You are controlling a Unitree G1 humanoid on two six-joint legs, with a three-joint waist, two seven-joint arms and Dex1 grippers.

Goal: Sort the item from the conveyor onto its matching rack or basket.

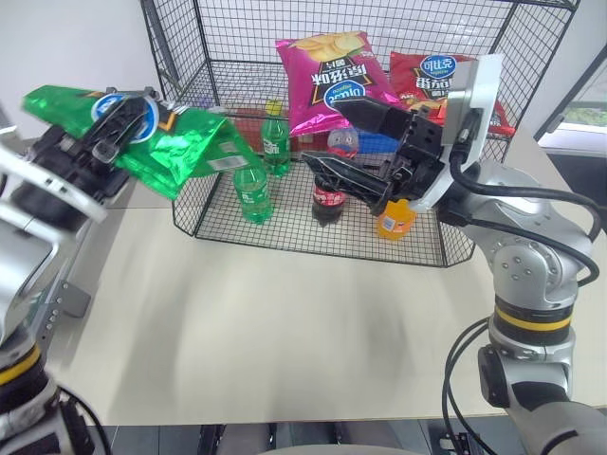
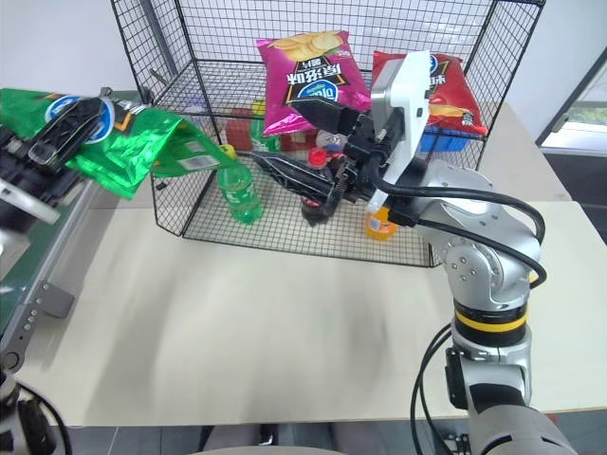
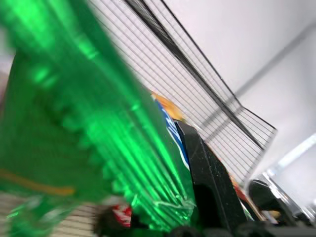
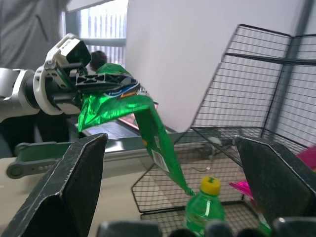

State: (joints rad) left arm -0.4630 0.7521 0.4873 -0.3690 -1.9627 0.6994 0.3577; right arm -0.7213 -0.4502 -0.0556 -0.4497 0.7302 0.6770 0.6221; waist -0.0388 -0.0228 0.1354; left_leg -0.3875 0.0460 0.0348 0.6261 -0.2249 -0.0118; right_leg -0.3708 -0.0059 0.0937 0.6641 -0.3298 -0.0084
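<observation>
The item, a shiny green crisp bag (image 1: 190, 142) with a round blue logo, hangs in the air just left of the rack's front left corner. My left gripper (image 1: 133, 121) is shut on its upper part. The bag's lower end trails toward a green bottle (image 1: 251, 194). In the left wrist view the bag (image 3: 98, 138) lies against a black finger (image 3: 210, 182). My right gripper (image 1: 324, 133) is open and holds nothing; it points left in front of the black wire rack (image 1: 313, 242). The conveyor (image 4: 54, 150) runs behind the bag in the right wrist view.
On the rack's upper shelf lie a magenta bag (image 1: 332, 76) and a red bag (image 1: 427, 76). Its lower floor holds green bottles, a cola bottle (image 1: 327, 204) and an orange bottle (image 1: 394, 220). The beige table (image 1: 285, 332) spreads in front of the rack.
</observation>
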